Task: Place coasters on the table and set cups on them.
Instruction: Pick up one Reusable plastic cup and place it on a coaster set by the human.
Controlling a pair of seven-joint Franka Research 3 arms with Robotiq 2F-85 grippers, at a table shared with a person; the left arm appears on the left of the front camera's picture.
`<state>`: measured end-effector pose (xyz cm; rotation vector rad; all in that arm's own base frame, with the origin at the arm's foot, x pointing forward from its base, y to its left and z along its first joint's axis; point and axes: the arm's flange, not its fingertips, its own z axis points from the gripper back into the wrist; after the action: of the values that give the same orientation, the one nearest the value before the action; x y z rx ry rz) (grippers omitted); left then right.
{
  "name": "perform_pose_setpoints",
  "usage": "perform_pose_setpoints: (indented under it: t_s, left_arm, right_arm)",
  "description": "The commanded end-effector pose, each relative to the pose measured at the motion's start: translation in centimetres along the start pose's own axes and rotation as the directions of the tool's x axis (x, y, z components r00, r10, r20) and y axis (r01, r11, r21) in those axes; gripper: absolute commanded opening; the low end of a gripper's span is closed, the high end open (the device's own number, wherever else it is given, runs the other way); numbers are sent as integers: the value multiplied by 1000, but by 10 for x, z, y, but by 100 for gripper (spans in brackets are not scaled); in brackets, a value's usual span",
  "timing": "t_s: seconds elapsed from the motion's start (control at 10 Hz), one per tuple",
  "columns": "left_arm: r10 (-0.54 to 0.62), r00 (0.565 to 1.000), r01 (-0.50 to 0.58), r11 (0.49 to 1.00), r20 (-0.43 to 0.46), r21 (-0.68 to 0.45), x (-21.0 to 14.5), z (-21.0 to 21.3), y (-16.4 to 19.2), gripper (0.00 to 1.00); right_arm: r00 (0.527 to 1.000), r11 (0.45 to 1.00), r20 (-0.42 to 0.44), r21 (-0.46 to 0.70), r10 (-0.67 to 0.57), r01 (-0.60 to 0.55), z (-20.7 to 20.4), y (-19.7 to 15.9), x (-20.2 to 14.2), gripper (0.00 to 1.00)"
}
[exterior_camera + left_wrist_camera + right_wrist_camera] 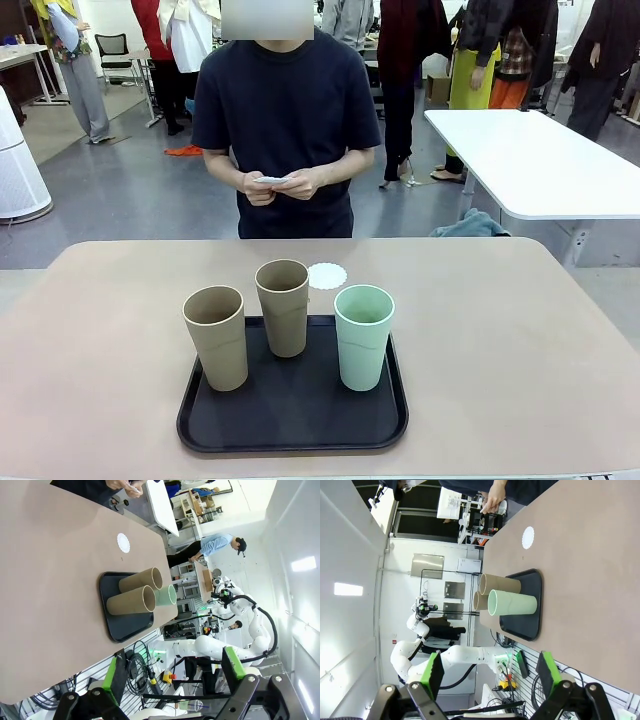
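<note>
The beige desk (500, 330) fills the lower half of the front view. Behind it is a busy room, with a glossy white table (540, 160) at the upper right.

Your left fingers (232, 662) rise from the bottom edge of the left wrist view, spread wide with nothing between them. Your right fingers (546, 672) stand the same way at the bottom of the right wrist view, released and empty. Both pairs hang well apart from the things on the desk.

Outward from them, a black tray (290, 415) sits at the lower centre of the front view. Three cups stand upright on it:
- a tan cup (216, 335) at the tray's left
- a second tan cup (283, 305) just up and to the right of the first, near the tray's upper edge
- a mint green cup (363, 335) at the tray's right

In the front view the cups look apart from one another.

One coaster (327, 275) lies flat on the bare desk just above the tray. In the frame it sits between the second tan cup and the mint green cup, and no cup stands on it.

Higher up, at the top centre, a person in a dark tee stands at the desk's far edge. The person's hands (300, 184) are together and hold something thin and white. You cannot tell from here what it is.
</note>
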<state>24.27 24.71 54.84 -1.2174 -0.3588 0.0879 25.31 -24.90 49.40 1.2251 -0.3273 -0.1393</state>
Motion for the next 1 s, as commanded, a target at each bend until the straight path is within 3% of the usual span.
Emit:
perform_pose_setpoints:
  t_s: [0.0, 0.3, 0.5, 0.6, 0.7, 0.8, 0.9]
  left_arm:
    - [-3, 1000, 3, 1000, 5, -11, -2, 0, -2, 100]
    - [-3, 1000, 3, 1000, 5, -11, -2, 0, -2, 100]
    - [-3, 1000, 3, 1000, 5, -11, -2, 0, -2, 100]
    - [-3, 1000, 3, 1000, 5, -11, -2, 0, -2, 100]
    - [-3, 1000, 3, 1000, 5, -11, -2, 0, -2, 100]
    - [-3, 1000, 3, 1000, 5, -11, -2, 0, -2, 100]
    - [-3, 1000, 3, 1000, 5, -11, -2, 0, -2, 100]
  right_arm:
    - [1000, 1000, -15, -3, 0, 0, 0, -1, 0, 100]
    - [1000, 1000, 0, 0, 0, 0, 0, 0, 0, 100]
    - [946, 946, -183, -136, 268, -295, -45, 60, 20, 100]
    - [919, 894, -240, -254, 311, -369, -78, 79, 34, 100]
    - [860, 814, -344, -321, 376, -484, -113, 92, 47, 100]
    - [764, 706, -468, -343, 443, -619, -147, 98, 52, 100]
    - [649, 564, -602, -364, 465, -741, -181, 97, 51, 100]
